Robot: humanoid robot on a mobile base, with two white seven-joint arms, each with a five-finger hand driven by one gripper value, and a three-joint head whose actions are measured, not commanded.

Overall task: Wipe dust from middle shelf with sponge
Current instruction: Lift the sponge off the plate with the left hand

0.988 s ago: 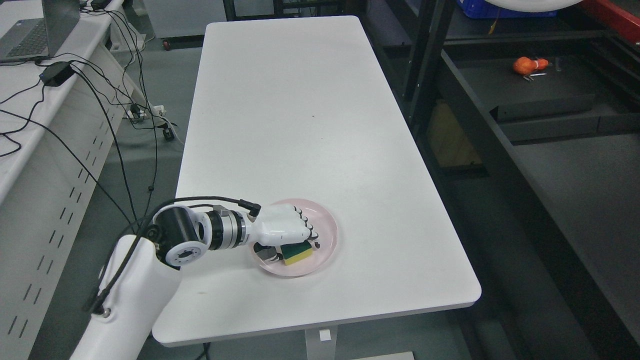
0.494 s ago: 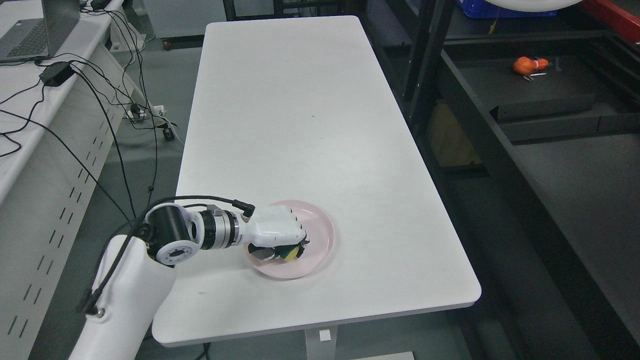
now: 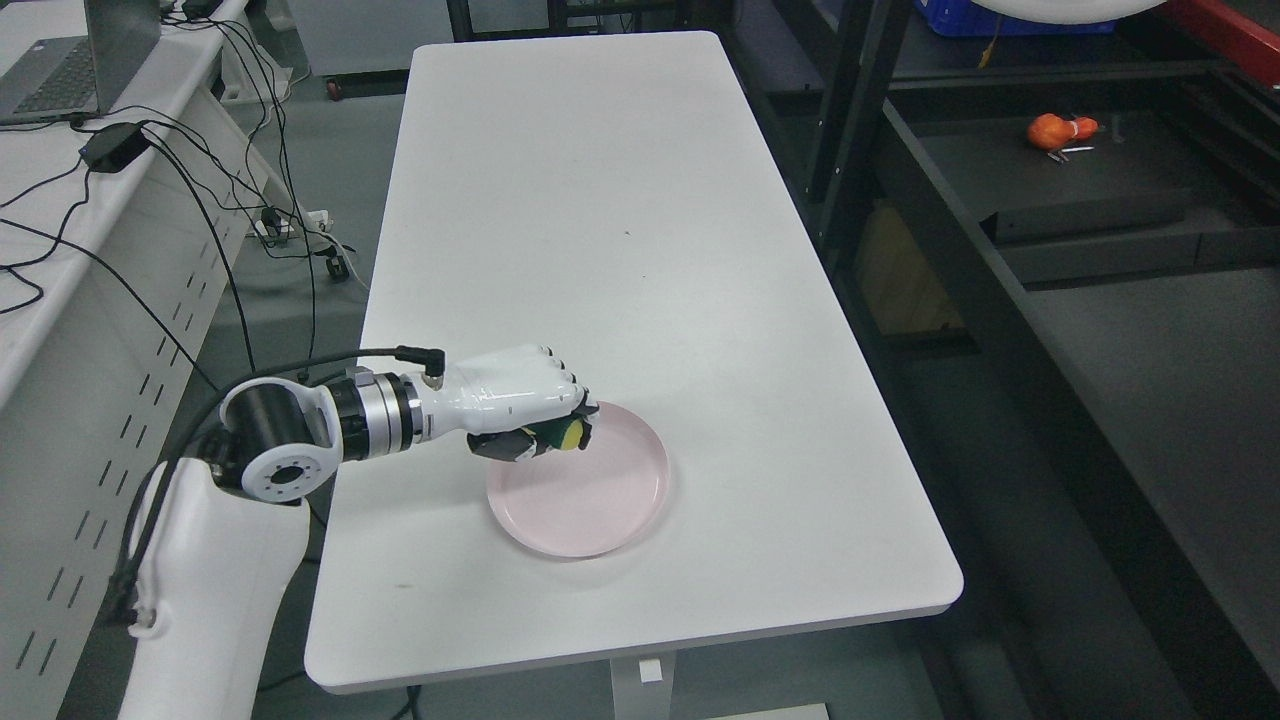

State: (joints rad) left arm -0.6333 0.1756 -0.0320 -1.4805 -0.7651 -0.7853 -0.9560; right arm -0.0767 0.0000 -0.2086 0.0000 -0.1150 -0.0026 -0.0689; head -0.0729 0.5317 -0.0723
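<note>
My left hand (image 3: 545, 425) is shut on the yellow and green sponge (image 3: 562, 435), of which only a small part peeks out between the curled fingers. Hand and sponge hang a little above the far left rim of the pink plate (image 3: 600, 500), which lies bare on the white table (image 3: 600, 230). The black shelving unit (image 3: 1080, 230) stands to the right of the table. My right arm is out of sight.
An orange object (image 3: 1060, 130) lies on a dark shelf at the upper right. A black upright post (image 3: 845, 110) rises beside the table's right edge. At the left stands a white desk with a laptop (image 3: 70, 60), a power adapter and hanging cables.
My left hand closed around the sponge on the plate, then lifted it up and to the left. The plate is left without anything on it.
</note>
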